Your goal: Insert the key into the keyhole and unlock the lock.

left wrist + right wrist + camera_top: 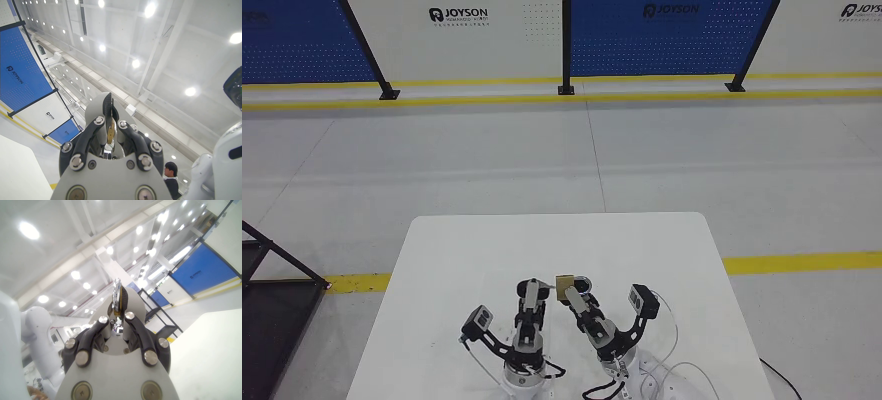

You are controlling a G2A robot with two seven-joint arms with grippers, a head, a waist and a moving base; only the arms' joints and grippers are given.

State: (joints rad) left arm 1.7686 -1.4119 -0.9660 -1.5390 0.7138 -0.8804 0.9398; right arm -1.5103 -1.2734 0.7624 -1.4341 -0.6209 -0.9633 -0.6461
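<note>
While both arms are raised over the table | left gripper: fingers pinched together on the brass key, which lies between the pads | right gripper: fingers clamped on the lock, its silvery end past the fingertips.

Layout over the table. Both arms stand at the table's near edge, side by side, well in front of the barrier panels that line the floor behind the table. The left hand lies to the left of the right hand, near it but apart. The key sits clamped between the left hand's fingers. The lock sits clamped in the right hand, above the table, between the two hands and apart from the left one.
</note>
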